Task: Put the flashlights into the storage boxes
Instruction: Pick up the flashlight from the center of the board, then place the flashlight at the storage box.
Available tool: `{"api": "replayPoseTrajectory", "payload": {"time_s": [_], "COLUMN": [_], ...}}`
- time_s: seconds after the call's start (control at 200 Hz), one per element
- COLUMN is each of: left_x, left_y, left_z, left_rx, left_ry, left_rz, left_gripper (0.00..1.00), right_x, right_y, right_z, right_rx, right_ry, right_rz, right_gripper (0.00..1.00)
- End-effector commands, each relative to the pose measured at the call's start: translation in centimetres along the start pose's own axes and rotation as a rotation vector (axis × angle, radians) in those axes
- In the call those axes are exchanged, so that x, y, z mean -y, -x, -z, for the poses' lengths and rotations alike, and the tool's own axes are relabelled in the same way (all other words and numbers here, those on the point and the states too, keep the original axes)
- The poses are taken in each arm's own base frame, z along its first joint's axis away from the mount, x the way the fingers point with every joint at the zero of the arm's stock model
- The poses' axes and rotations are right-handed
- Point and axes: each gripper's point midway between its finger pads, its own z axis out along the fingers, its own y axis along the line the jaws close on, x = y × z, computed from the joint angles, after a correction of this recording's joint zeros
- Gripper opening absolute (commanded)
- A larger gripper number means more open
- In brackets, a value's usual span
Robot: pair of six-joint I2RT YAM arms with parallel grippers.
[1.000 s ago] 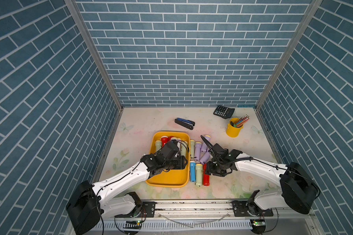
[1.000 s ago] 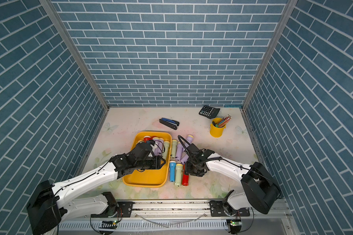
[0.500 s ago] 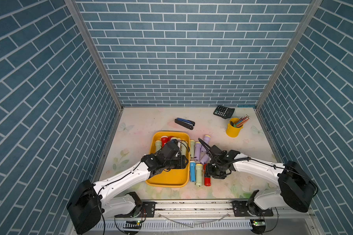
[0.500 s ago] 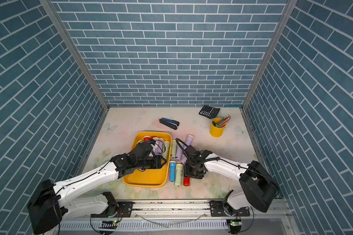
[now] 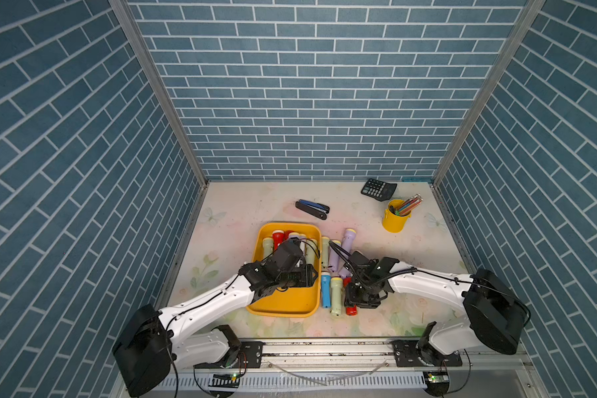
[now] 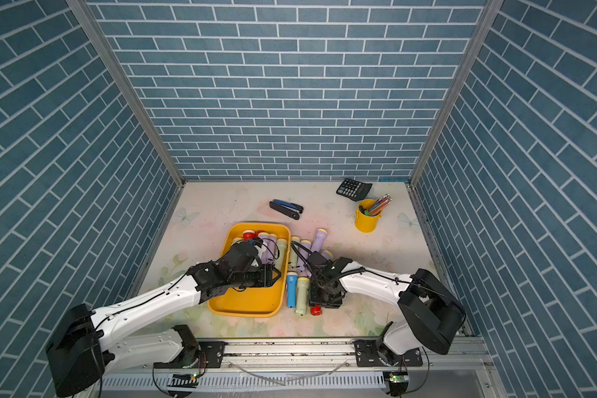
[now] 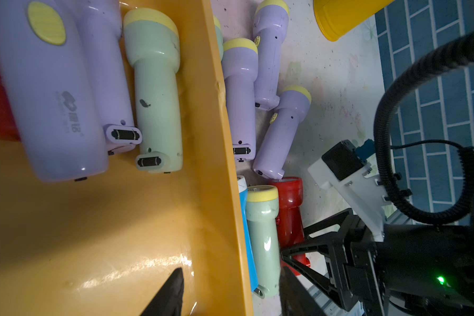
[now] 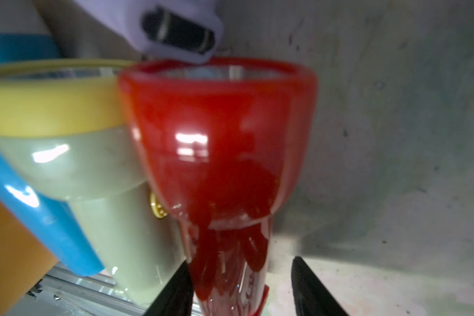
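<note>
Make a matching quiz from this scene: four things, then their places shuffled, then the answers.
Things
1 black calculator
2 blue plastic flashlight
3 coloured pencils
4 red plastic flashlight outside the yellow-orange plastic tray

Places
A against the tray's right rim
B straddled by the right tool
C nearest the back wall
D standing in the yellow cylindrical cup

Pairs: 1-C, 2-A, 3-D, 4-B

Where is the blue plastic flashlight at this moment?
In both top views the blue plastic flashlight lies on the table outside the yellow-orange plastic tray, between its rim and a pale green flashlight.
</note>
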Motion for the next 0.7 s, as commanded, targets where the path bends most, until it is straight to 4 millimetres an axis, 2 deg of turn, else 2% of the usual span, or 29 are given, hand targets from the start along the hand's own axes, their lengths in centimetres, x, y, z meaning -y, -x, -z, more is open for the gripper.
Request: {"api": "replayPoseTrajectory", "payload": {"time_s": [0.0, 0.15, 0.215, 0.28, 0.395, 0.54, 0.695], "left_x": [-0.4, 0.1, 1.3, 1.6, 3.8, 7.0, 10.2], "left_y": [-0.4, -0.1, 0.5, 0.1, 1.4, 3.1, 3.0], "left_z": [0.1, 0.2, 0.3, -0.2, 0.0, 1.3, 2.4], "left_rx": [0.001, 0.011, 0.034, 0.044, 0.122, 0.210, 0.195], "left_ry": [0.010, -0.010, -0.072, -0.132, -0.273, -0.437, -0.580], "left_rz": [-0.003, -0.006, -0.015, -0.013, -0.006, -0.082, -0.213], "left_gripper": [0.57, 0.57, 0.57, 0.58, 0.59, 0.61, 0.62], "right_x": [1.8, 1.7, 0.9, -0.3, -2.2, -3.7, -6.5], "right_y": [-0.6, -0.1, 0.6, 1.4, 2.9, 4.1, 5.3], "right_z": [-0.2, 0.2, 0.8, 1.6, 4.0, 7.3, 10.7], "right_rx": [-0.013, 0.046, 0.109, 0.184, 0.337, 0.498, 0.652], "right_ry": [-0.089, -0.052, 0.009, 0.090, 0.217, 0.290, 0.396], "right_rz": [-0.039, -0.023, 0.011, 0.062, 0.141, 0.275, 0.410], "right_gripper": [0.53, 0.41, 0.36, 0.32, 0.28, 0.25, 0.24]}}
